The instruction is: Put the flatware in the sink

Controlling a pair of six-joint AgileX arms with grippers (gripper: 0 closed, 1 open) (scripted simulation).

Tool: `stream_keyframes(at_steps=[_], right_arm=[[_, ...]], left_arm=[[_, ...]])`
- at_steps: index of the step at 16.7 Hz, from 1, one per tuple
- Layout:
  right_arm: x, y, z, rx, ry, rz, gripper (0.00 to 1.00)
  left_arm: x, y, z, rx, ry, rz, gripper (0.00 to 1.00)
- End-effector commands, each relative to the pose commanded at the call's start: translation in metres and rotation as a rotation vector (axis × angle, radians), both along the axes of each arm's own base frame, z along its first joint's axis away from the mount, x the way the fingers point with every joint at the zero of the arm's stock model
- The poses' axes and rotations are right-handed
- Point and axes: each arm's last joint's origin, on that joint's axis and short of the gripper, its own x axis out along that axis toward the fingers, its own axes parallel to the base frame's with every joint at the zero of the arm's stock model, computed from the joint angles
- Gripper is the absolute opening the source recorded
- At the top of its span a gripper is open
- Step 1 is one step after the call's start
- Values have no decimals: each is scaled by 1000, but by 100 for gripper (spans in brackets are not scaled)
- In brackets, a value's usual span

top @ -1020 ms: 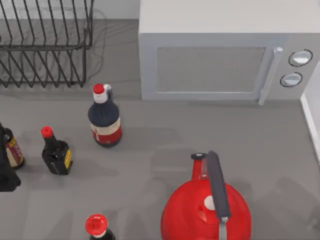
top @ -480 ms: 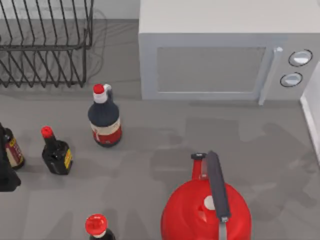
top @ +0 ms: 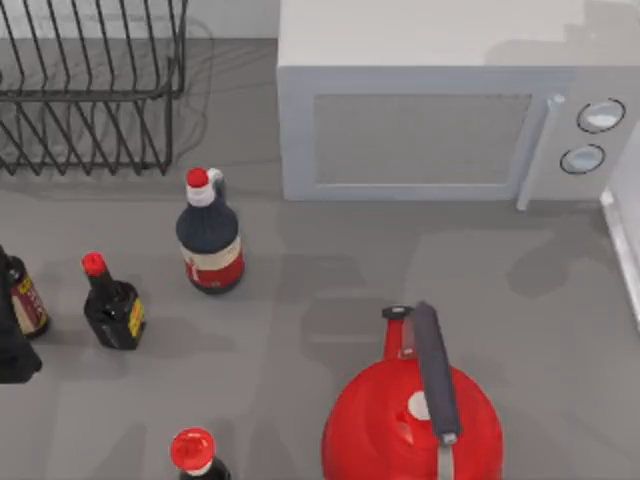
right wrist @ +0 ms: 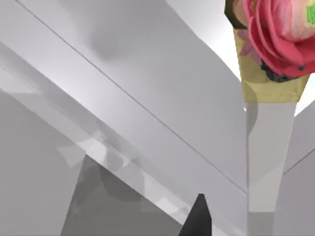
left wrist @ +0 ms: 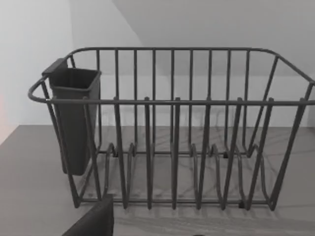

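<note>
Close before the left wrist camera sits a dark slanted piece of the left gripper (left wrist: 93, 221); whether that gripper is apart or together I cannot tell. It hangs above the grey counter (left wrist: 29, 187), facing a dark wire dish rack (left wrist: 172, 101) that stands upright against a pale wall (left wrist: 29, 49). A dark cutlery holder (left wrist: 74, 118) hangs on one end of the rack, on the inside of the wires. Its inside is hidden from this angle, so where the flatware lies I cannot tell.

The right gripper (right wrist: 198, 216) shows as a dark pointed tip in the right wrist view, and its state cannot be told either. Beyond it run tilted white panels (right wrist: 147, 98), and farther off is a pink rose (right wrist: 275, 29) in a tan wrap (right wrist: 268, 83).

From above, the rack stands at the far left of the table, with a white microwave (top: 420, 140) beside it to the right, its door shut. In front of them stand a large dark bottle (top: 210, 240) with a red cap, a small dark bottle (top: 112, 305) to its left, and another bottle (top: 25, 300) at the left edge, touching a dark shape (top: 12, 355) I cannot identify. A red-capped bottle (top: 192, 450) stands at the near edge. A red kettle (top: 390, 430) with a dark handle (top: 435, 370) sits near the middle front. A white edge (top: 625, 240) runs along the right side.
</note>
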Motion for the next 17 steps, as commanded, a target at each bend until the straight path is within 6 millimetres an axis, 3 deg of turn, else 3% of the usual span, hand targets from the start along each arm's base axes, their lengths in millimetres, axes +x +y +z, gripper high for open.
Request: stream_keyframes(at_steps=[6,17], right_arm=[[32,-11,-25,-1,-45,11,0],[38,-10,-31,-2,-72,20,0]], left_arm=[[0,0,0,0,0,0,100],[0,0,0,0,0,0,100]])
